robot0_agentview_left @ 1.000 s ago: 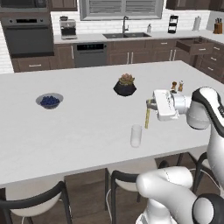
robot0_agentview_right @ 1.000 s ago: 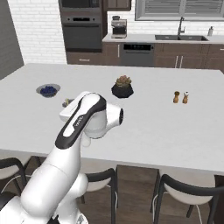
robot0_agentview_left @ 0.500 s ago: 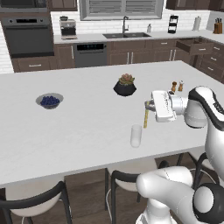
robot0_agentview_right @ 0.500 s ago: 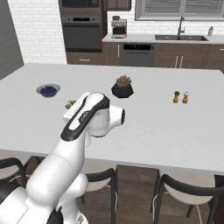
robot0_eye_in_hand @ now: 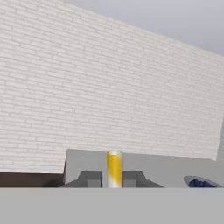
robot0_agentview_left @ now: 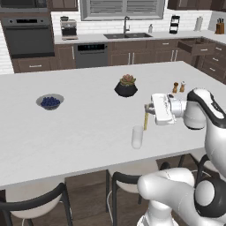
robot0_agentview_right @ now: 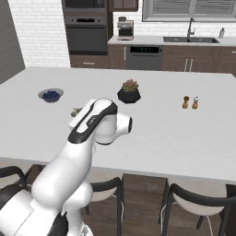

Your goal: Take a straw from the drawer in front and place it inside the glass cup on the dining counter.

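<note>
The claw (robot0_agentview_left: pixel 147 107) is clenched on the straw (robot0_agentview_left: pixel 146 119), which hangs upright from it above the counter (robot0_agentview_left: pixel 79 128). In the hand view the straw (robot0_eye_in_hand: pixel 114 168) stands between the two fingers (robot0_eye_in_hand: pixel 89 178). The cup (robot0_agentview_left: pixel 137 137) sits on the counter just below and left of the straw's lower end. Farther off are the plant pot (robot0_agentview_left: pixel 126 86), the grey bowl (robot0_agentview_left: pixel 50 102) of blueberries and the shakers (robot0_agentview_left: pixel 178 86). The drawer (robot0_agentview_left: pixel 197 46) stands open at the far right.

The arm (robot0_agentview_left: pixel 207 114) is seen as smooth, glossy white rounded links joined by dark grey rings. A black stripe is borne along the top of the upper link. The hand is a boxy white block; its fingers (robot0_eye_in_hand: pixel 89 178) appear dark grey, though poorly seen.
</note>
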